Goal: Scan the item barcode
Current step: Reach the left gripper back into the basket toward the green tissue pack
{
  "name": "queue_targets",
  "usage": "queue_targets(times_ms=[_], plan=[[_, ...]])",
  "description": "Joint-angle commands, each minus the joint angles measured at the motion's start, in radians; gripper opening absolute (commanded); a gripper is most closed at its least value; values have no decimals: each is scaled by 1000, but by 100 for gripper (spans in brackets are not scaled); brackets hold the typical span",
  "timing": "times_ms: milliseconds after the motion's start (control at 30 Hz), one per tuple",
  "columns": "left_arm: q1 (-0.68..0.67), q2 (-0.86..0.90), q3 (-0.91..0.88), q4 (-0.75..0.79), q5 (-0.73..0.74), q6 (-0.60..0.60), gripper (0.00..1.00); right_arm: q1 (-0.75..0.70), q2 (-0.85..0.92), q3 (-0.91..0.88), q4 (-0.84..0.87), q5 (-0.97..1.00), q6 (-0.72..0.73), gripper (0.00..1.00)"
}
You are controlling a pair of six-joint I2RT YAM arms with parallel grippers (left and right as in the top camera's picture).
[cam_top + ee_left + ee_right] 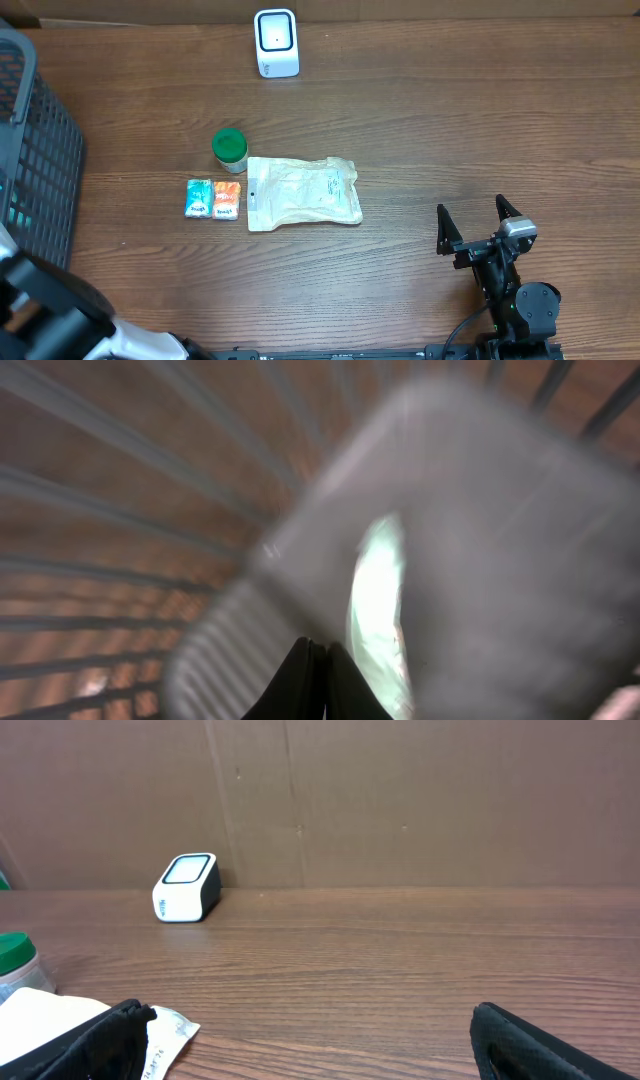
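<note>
In the left wrist view my left gripper is shut, its black fingertips pressed together inside the dark wire basket. A blurred pale green item shows right at the tips. Whether its edge is pinched between them I cannot tell. No barcode shows. The white scanner stands at the table's far edge and shows in the right wrist view as the scanner at the left. My right gripper rests open and empty at the near right, its fingers wide apart.
The basket stands at the table's left edge. Mid-table lie a green-capped jar, a white pouch, a small blue packet and an orange one. A cardboard wall backs the table.
</note>
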Motion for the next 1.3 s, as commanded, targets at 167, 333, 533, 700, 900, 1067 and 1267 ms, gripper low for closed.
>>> queue_targets(times_ms=[167, 333, 533, 700, 900, 1067, 1267], plan=[[-25, -140, 10, -6, 36, -53, 4, -3, -10, -11, 5, -5, 4, 100], [-18, -114, 9, -30, 38, -92, 26, -3, -10, -11, 5, -6, 4, 100], [-18, -25, 9, -28, 51, -210, 57, -3, -10, -11, 5, -6, 4, 100], [-16, 87, 9, -28, 133, -300, 60, -3, -10, -11, 5, -6, 4, 100], [-16, 200, 9, -25, 202, -462, 61, -3, -10, -11, 5, -6, 4, 100], [-17, 270, 9, -15, 242, -485, 59, -3, -10, -11, 5, -6, 4, 100], [-17, 321, 9, -28, 238, -483, 58, -3, -10, -11, 5, -6, 4, 100]])
